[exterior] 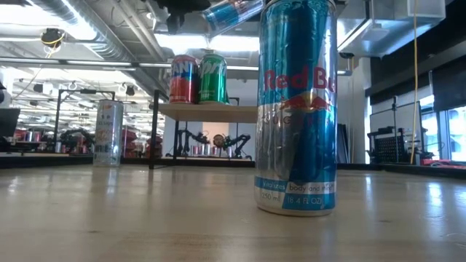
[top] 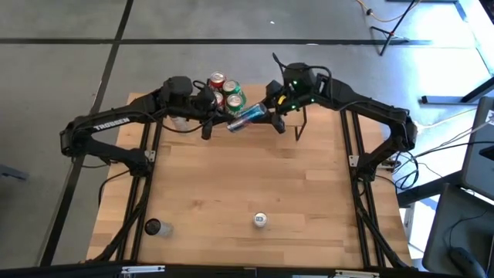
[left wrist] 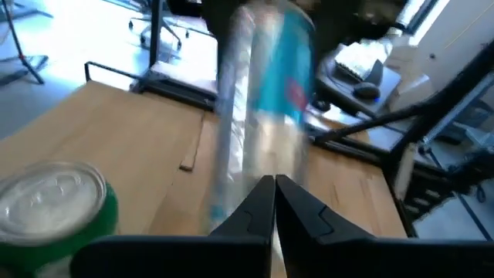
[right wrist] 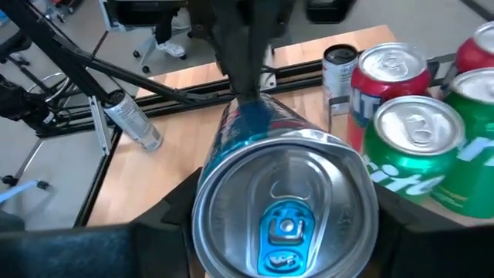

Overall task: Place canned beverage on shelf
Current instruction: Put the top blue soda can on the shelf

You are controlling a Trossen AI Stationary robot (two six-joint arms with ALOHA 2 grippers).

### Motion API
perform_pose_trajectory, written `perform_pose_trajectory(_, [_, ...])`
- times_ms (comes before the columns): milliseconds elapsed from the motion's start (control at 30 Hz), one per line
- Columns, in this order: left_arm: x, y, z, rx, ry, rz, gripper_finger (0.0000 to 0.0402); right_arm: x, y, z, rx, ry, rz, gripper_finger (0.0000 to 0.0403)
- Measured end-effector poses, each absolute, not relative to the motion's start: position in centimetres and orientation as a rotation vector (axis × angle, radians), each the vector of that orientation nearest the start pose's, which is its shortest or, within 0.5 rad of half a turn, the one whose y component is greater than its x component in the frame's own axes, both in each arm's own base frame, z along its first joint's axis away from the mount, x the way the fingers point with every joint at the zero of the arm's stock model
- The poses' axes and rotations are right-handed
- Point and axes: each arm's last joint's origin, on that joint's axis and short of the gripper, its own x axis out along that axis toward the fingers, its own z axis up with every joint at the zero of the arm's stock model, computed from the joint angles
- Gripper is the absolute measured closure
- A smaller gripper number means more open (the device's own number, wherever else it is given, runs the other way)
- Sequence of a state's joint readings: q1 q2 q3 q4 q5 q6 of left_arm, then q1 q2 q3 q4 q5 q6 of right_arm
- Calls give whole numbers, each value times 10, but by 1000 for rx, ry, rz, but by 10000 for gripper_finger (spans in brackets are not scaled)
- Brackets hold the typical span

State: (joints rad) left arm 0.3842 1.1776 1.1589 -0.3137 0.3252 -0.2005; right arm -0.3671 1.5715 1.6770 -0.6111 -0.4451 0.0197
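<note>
The right gripper (top: 266, 108) holds a blue can (top: 247, 116) tilted in the air by the shelf (exterior: 207, 111), its fingers closed around the can's top end; in the right wrist view the can's lid (right wrist: 284, 202) fills the space between them. The left gripper (top: 208, 116) sits just beside the can's other end, its fingers (left wrist: 255, 212) pressed together with nothing between them. Two red cans (top: 217, 80) and two green cans (top: 232, 89) stand close together on the shelf at the far edge of the table (top: 247, 177). Near the front edge, well apart, stand a blue Red Bull can (exterior: 296, 109) and a silver can (exterior: 108, 133).
</note>
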Motion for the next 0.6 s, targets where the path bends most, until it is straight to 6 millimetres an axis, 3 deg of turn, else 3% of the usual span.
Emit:
perform_pose_trajectory(133, [219, 78, 398, -280, 214, 78, 396, 308, -115, 418, 210, 450, 20, 200])
perform_pose_trajectory(300, [202, 73, 406, -270, 198, 132, 396, 294, -119, 409, 261, 573, -8, 199])
perform_pose_trajectory(433, [197, 71, 403, -295, 241, 142, 395, 279, -103, 392, 284, 826, 41, 198])
perform_pose_trajectory(600, [199, 70, 398, -312, 280, 139, 395, 284, -74, 352, 223, 1062, 64, 197])
